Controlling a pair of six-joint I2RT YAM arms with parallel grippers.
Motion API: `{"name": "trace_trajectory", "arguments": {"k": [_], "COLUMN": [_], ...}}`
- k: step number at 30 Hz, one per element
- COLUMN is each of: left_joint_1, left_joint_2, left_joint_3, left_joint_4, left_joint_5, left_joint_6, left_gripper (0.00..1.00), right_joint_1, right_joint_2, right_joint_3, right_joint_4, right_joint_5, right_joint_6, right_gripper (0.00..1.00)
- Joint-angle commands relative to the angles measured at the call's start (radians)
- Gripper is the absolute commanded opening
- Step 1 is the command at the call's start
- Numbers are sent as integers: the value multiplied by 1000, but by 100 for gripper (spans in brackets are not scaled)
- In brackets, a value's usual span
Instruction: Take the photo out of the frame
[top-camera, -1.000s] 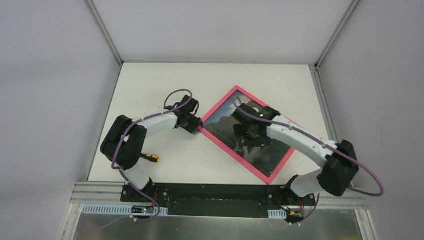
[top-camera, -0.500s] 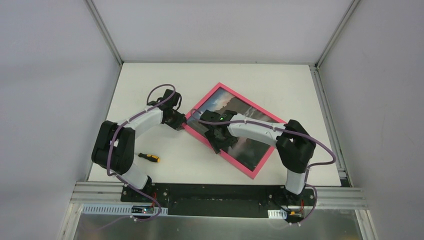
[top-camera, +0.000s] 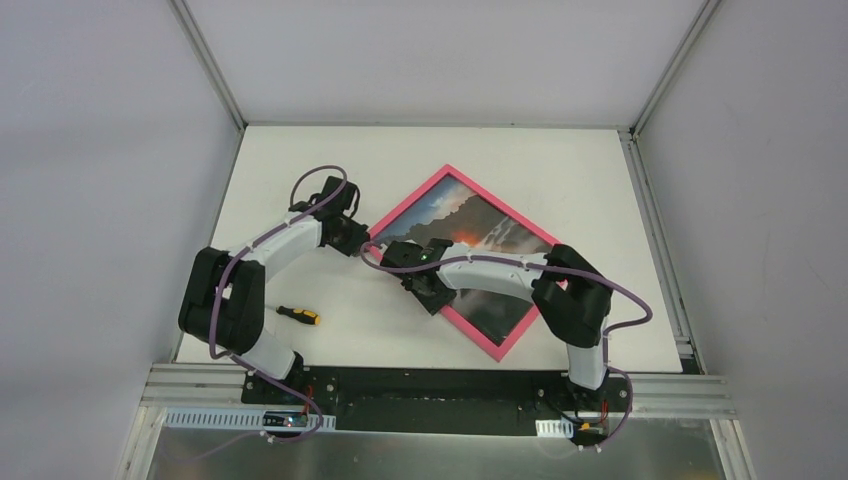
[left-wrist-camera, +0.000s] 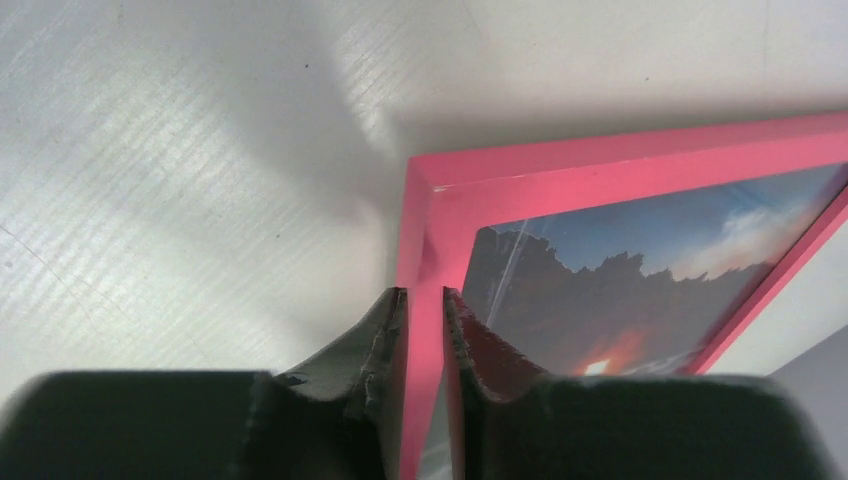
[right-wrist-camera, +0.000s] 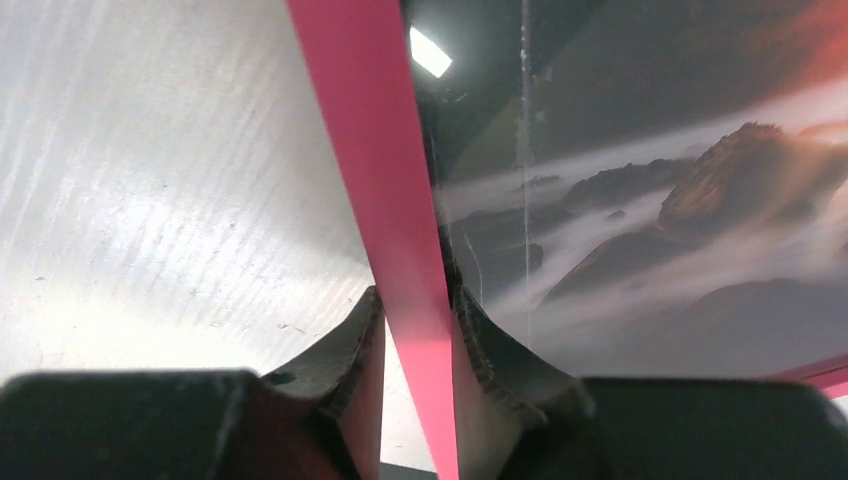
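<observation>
The pink frame (top-camera: 405, 203) lies tilted like a diamond on the white table, with the photo (top-camera: 480, 225) of rocks, mist and orange glow inside it. My left gripper (top-camera: 358, 243) is shut on the frame's left corner. In the left wrist view its fingers pinch the pink edge (left-wrist-camera: 620, 165) at the gripper (left-wrist-camera: 425, 300), beside the photo (left-wrist-camera: 620, 270). My right gripper (top-camera: 425, 288) straddles the lower-left edge. In the right wrist view it is the gripper (right-wrist-camera: 415, 310), closed in on the pink strip (right-wrist-camera: 370, 150), with one finger over the photo (right-wrist-camera: 650, 200).
A small yellow-and-black-handled screwdriver (top-camera: 298, 315) lies on the table near the left arm's base. Grey walls and metal rails (top-camera: 210, 70) bound the table at back and sides. The right arm's elbow (top-camera: 575, 295) hangs over the frame's lower right part.
The frame has slid left and turned. My right gripper moved from above the photo to the lower-left edge and closed around it. The left gripper kept its hold on the corner.
</observation>
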Motion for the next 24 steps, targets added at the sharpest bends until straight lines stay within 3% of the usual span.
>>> {"name": "trace_trajectory", "arguments": {"k": [1,5,13,17,24], "left_joint_1": [15,19,33,51,67], "left_joint_2": [-54,-52,-136,-292,-544], "left_joint_3": [23,45,97,68,-63], "left_joint_4": [-15,-31,-57,-57,-10], "left_joint_5": [-23,4,146,168,221], "left_joint_6": [0,29,160,202,149], "left_gripper": [0,3,74,98,99], "right_joint_1": [21,20,-4,-39,-128], "right_joint_2": [-32,-59,-127,-163,-225], "right_joint_3": [14,19,47,66,117], "right_joint_4": [-18,-28,-49,-72,-120], "right_joint_5": [106,122,48,-27,-199], "right_joint_6": [22,31,27,45,101], "right_gripper": [20,11,2,0,0]}}
